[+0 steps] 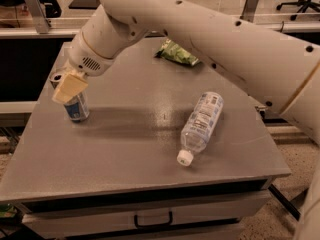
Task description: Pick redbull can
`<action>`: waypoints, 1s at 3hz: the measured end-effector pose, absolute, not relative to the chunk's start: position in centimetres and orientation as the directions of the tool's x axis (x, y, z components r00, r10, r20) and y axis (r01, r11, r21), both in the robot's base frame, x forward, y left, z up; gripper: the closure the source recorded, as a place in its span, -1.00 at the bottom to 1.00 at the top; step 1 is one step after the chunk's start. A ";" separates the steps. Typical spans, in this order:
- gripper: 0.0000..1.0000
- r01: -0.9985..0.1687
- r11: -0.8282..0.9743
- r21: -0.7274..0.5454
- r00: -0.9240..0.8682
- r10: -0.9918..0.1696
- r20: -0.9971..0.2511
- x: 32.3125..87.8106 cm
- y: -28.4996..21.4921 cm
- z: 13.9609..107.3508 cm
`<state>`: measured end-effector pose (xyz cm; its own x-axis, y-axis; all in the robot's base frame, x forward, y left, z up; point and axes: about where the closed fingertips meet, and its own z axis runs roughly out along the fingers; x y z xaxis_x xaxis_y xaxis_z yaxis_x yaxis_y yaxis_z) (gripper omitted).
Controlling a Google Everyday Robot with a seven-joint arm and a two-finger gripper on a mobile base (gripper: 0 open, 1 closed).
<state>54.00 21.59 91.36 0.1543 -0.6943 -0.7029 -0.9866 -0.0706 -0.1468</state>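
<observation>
The redbull can (76, 108) stands upright near the left edge of the grey table (135, 149), silver with a blue lower band. My gripper (67, 86) is right at the can's upper part; one cream finger (70, 85) covers the front of the can. The can's top rim shows just behind it. The white arm reaches in from the upper right across the table.
A clear plastic water bottle (201, 126) lies on its side right of the table's middle, white cap toward the front. A green chip bag (178, 53) lies at the back. A drawer handle (153, 219) sits below the front edge. Desks stand behind.
</observation>
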 end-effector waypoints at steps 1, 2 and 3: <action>0.43 -0.987 -0.077 -0.139 0.153 -0.690 -0.707 54.1 21.4 91.6; 0.90 -0.985 -0.082 -0.154 0.168 -0.685 -0.709 54.6 19.9 94.0; 1.00 -0.979 -0.107 -0.172 0.198 -0.674 -0.711 54.9 18.3 97.2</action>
